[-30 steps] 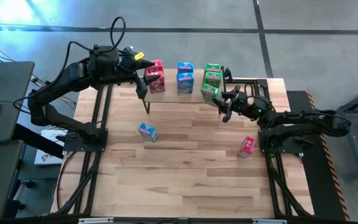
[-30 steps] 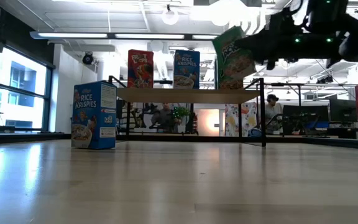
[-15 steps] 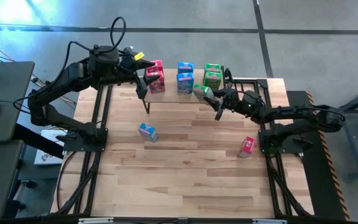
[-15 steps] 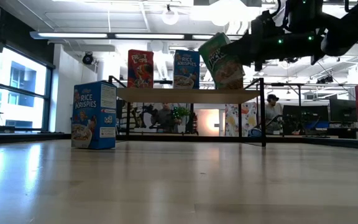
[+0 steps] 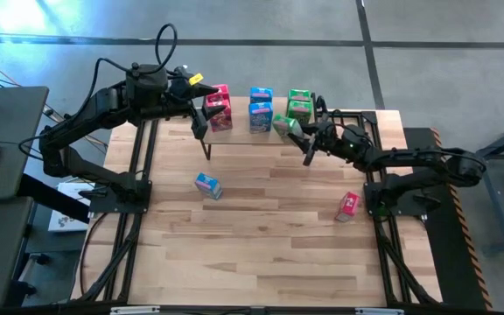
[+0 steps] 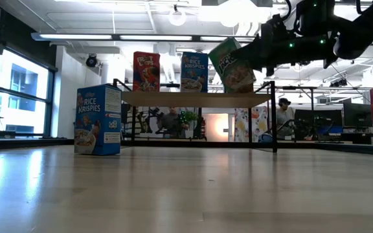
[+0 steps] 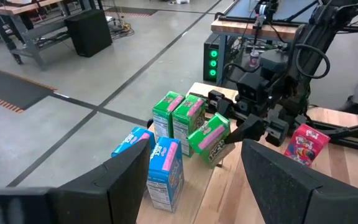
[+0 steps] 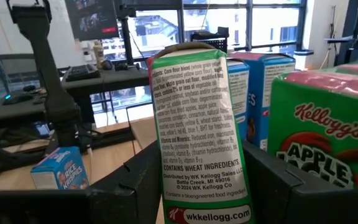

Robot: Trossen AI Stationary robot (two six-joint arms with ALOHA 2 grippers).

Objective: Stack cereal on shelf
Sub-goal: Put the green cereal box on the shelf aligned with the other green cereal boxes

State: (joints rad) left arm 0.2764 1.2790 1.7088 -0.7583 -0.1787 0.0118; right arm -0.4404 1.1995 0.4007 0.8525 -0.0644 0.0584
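A robotics lab or workshop, it seems: bare concrete floor (image 5: pixel 427 22), strip ceiling lights (image 6: pixel 96 37), big windows (image 6: pixel 18 97) at left, workbenches (image 7: pixel 36 25) at upper left.

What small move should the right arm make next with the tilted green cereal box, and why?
Probably straighten the green box and ease it toward the shelf. The right end effector holds it tilted, hanging above the shelf top beside the two green boxes already standing there.

"RICE KRISPIES" on blue box (image 6: pixel 98 120); probably "APPLE JACKS" on green box (image 8: pixel 325 134).
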